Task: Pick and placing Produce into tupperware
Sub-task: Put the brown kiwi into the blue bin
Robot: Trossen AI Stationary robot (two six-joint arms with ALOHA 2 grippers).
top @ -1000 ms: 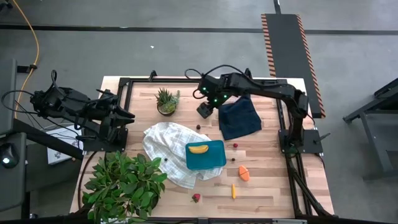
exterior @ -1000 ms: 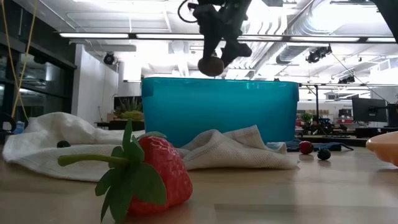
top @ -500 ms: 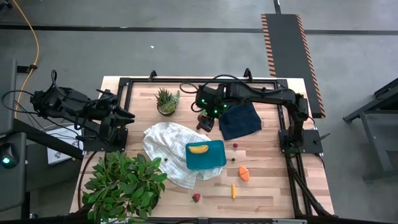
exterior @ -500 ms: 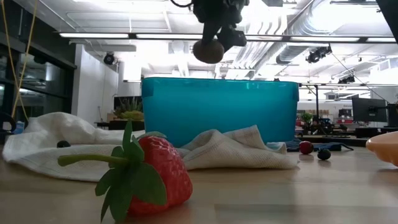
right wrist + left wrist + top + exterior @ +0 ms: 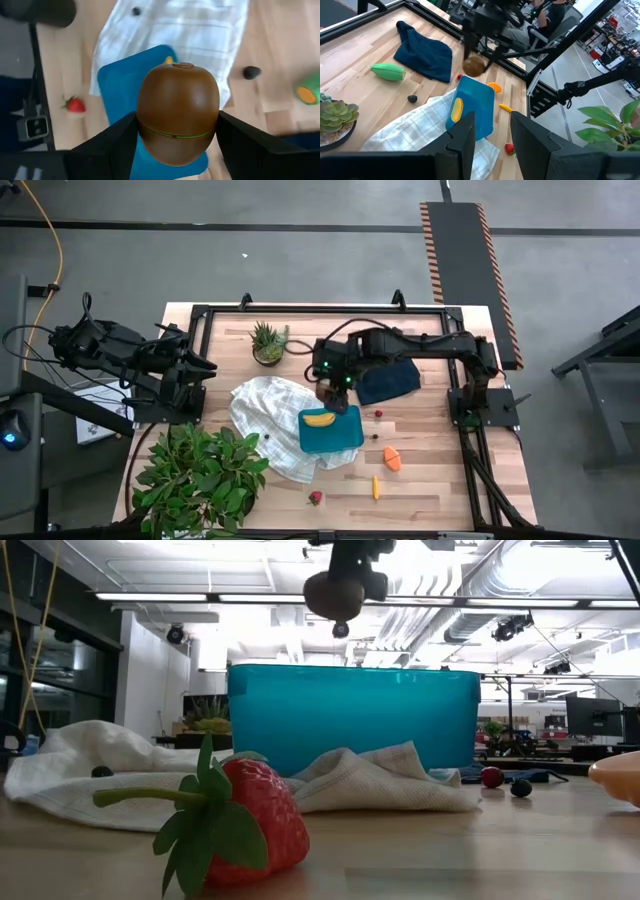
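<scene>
Above the upper edge of the teal tupperware (image 5: 331, 429), at centre frame in the high view, the right gripper (image 5: 330, 387) carries the brown round fruit (image 5: 178, 113), its fingers (image 5: 111, 142) clamped on either side of it. From the low view the fruit (image 5: 333, 594) hangs well clear of the box's rim (image 5: 352, 668), not yet over the middle. A yellow banana (image 5: 319, 418) already lies inside the box, which sits on a white checked cloth (image 5: 262, 410) on the counter (image 5: 430, 480).

This looks like the carry step, nearly done. The next move calls for a short shift to centre the fruit over the open box beside the banana, a lowering, then a release.

Waiting on the counter are the orange wedge (image 5: 392, 458), carrot (image 5: 375, 486), strawberry (image 5: 316, 498) and green fruit (image 5: 388, 71).

At left frame the left gripper (image 5: 200, 367) is parked over the counter's left side, its fingers (image 5: 463, 137) partly parted, holding nothing.
</scene>
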